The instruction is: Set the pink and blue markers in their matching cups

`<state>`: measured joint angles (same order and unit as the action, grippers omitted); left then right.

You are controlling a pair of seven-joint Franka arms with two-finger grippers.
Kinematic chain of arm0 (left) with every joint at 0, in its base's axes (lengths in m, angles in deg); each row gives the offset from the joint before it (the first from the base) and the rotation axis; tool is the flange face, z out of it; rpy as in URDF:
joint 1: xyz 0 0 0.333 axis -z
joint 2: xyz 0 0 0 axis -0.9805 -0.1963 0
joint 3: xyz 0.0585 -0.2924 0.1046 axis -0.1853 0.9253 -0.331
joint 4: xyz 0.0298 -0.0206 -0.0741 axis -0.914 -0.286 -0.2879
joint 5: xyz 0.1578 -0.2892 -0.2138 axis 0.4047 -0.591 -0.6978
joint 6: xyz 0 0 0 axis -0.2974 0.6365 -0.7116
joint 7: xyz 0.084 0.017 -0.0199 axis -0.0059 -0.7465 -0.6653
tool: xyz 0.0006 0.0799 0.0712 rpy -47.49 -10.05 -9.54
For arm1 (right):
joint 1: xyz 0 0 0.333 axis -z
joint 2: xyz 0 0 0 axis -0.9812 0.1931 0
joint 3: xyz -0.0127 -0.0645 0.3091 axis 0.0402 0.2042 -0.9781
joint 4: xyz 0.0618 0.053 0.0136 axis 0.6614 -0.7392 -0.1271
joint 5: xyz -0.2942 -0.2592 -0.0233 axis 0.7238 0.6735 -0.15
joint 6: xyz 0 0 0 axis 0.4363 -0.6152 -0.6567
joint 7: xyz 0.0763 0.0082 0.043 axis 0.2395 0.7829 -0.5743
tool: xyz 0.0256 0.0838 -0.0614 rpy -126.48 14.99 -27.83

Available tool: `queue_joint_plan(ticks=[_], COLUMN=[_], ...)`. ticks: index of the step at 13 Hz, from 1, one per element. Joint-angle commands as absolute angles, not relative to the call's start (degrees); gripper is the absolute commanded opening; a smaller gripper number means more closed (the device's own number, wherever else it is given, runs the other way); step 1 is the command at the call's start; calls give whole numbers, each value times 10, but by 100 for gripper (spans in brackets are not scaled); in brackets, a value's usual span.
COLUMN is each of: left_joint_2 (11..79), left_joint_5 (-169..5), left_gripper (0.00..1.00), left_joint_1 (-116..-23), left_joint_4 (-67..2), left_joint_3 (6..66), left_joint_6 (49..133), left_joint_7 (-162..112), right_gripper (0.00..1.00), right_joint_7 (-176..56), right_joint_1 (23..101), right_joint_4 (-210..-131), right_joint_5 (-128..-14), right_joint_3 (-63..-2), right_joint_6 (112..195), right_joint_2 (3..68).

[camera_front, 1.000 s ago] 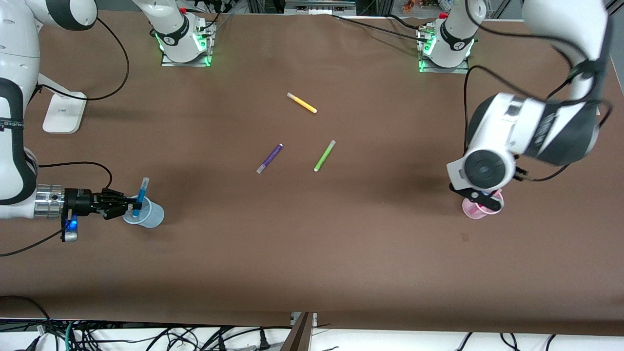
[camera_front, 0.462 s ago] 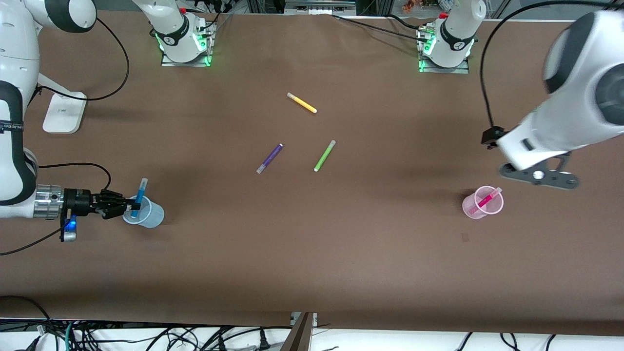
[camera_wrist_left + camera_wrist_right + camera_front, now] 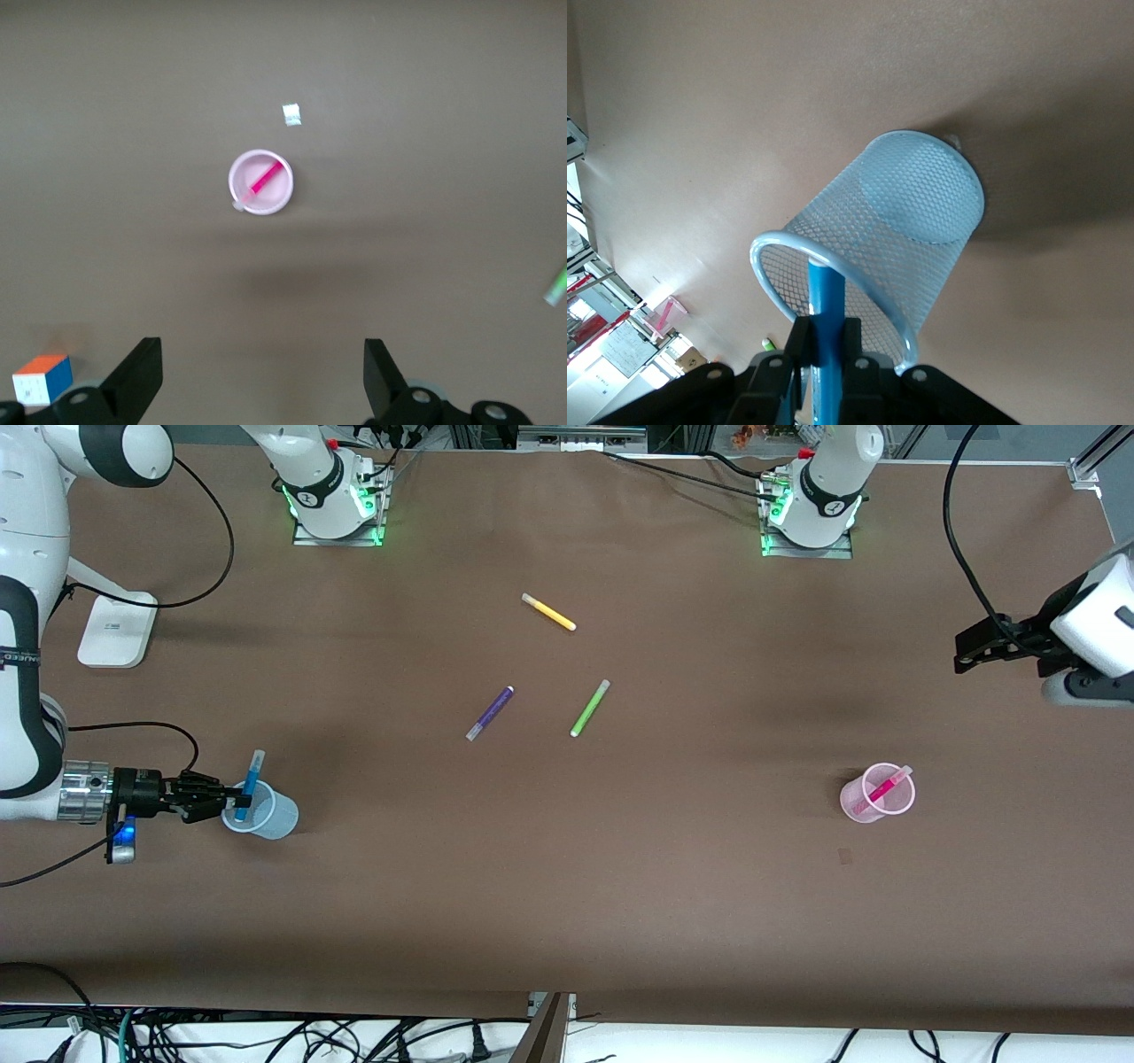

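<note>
Front: you've got the right hand (image 3: 232, 801) clamped on the blue marker (image 3: 248, 786), tip in the blue cup (image 3: 266, 815). Pink marker (image 3: 883, 787) sits in the pink cup (image 3: 873, 797). Left hand (image 3: 974, 651) is up near the surface (image 3: 567, 886) edge.
L wrist: fingers (image 3: 137, 376) apart, high over the pink cup.
R wrist: fingers together on the blue marker at the cup rim.

Robotics lab: bolted arm bases (image 3: 337, 491), trailing cables (image 3: 266, 1036)

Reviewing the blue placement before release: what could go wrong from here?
1. The right gripper is shut on the blue marker, which slants over the blue cup's rim; released so, it may tip the cup.
2. Any sideways pull could drag that cup.
</note>
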<state>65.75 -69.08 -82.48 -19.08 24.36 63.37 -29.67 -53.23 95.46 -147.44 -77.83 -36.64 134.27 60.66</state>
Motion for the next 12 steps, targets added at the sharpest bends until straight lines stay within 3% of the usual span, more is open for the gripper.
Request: queue_joint_plan(ticks=[1,2,3,9,12], left_joint_2=[737,747,754,734,734], left_joint_5=[-701,-701,-701,-701,-701], left_gripper=[100,100,100,100,100], left_joint_1=[-789,-789,-789,-789,-789], left_joint_4=[-324,-329,-334,-300,-299], left_joint_3=[201,200,199,205,205], left_joint_6=[732,734,729,724,715], left_joint_7=[-298,-296,-297,-290,-293], right_gripper=[50,79,85,84,84], right_joint_7=[-540,-539,-538,-524,-519], right_joint_1=[964,963,964,953,937], right_joint_4=[-1459,-1459,-1459,-1428,-1421], right_joint_5=[-790,-790,-790,-755,-706], right_joint_3=[-373,-373,-373,-376,-378], right_joint_6=[1339,1339,1339,1329,1308], right_joint_2=[618,618,618,598,552])
